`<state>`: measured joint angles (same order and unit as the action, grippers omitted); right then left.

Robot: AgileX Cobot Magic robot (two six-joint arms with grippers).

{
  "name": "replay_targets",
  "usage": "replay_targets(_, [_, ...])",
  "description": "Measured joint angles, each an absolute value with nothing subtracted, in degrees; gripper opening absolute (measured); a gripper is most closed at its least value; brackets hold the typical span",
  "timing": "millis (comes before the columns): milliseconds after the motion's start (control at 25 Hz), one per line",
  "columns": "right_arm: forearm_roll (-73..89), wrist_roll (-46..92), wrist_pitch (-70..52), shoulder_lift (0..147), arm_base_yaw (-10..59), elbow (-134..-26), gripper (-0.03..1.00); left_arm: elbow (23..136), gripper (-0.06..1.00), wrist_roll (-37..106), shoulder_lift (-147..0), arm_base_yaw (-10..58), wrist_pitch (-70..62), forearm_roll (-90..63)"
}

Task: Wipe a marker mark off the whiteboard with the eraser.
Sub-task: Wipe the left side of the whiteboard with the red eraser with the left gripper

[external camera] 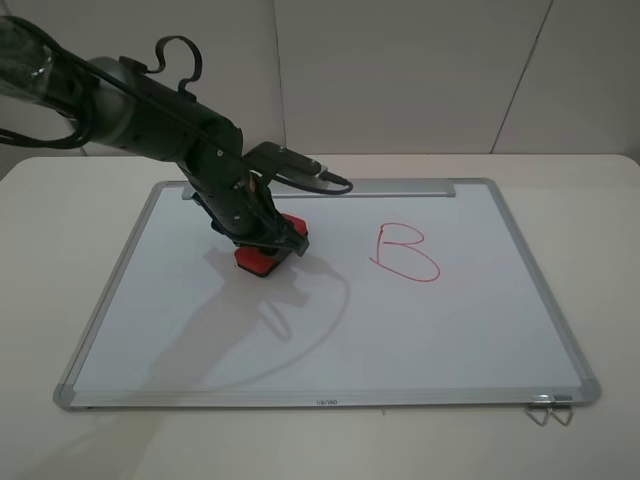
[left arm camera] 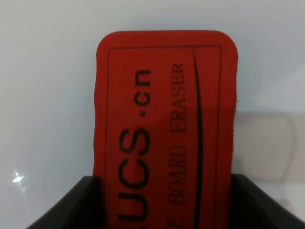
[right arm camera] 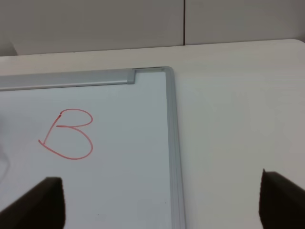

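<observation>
Tabletop [external camera: 600,260], pale cream, lies under everything we see, and the whiteboard [external camera: 330,340] rests flat on it with its silver frame all round. The silver tray strip [external camera: 400,188] runs along the whiteboard's far edge.

Next in size is the left arm [external camera: 130,110], dark and cabled, which reaches in over the whiteboard's far left corner and slopes down toward its surface. At its end the left gripper [external camera: 265,250] is clamped on the eraser [external camera: 258,263]. The left wrist view shows the dark fingers [left arm camera: 66,205] pressing both long sides of the red block, whose lettered face is turned up at the camera. We see the eraser sitting on the whiteboard's white field, in the left half and nearer the tray strip than the near frame. The arm's shadow spreads from it across the board toward the near edge.

The right gripper [right arm camera: 162,205] stands wide open and holds nothing. Its two dark fingertips are far apart, and the whiteboard's right frame shows between them.

The red letter "B" [external camera: 405,253] is drawn on the whiteboard's right half, well apart from the eraser. This marker mark shows in the head view and the right wrist view.

Smallest is a pair of wire clips [external camera: 548,412] at the whiteboard's near right corner.
</observation>
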<state>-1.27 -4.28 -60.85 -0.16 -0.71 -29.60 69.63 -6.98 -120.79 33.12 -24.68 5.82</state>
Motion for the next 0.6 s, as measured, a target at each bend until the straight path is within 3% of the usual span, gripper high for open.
replay_targets(600, [-1.3,-4.3,-60.9,-0.2,-0.7,-29.6,0.72,63.0,0.54,-7.0,-116.6,21.3,-26.9,11.9])
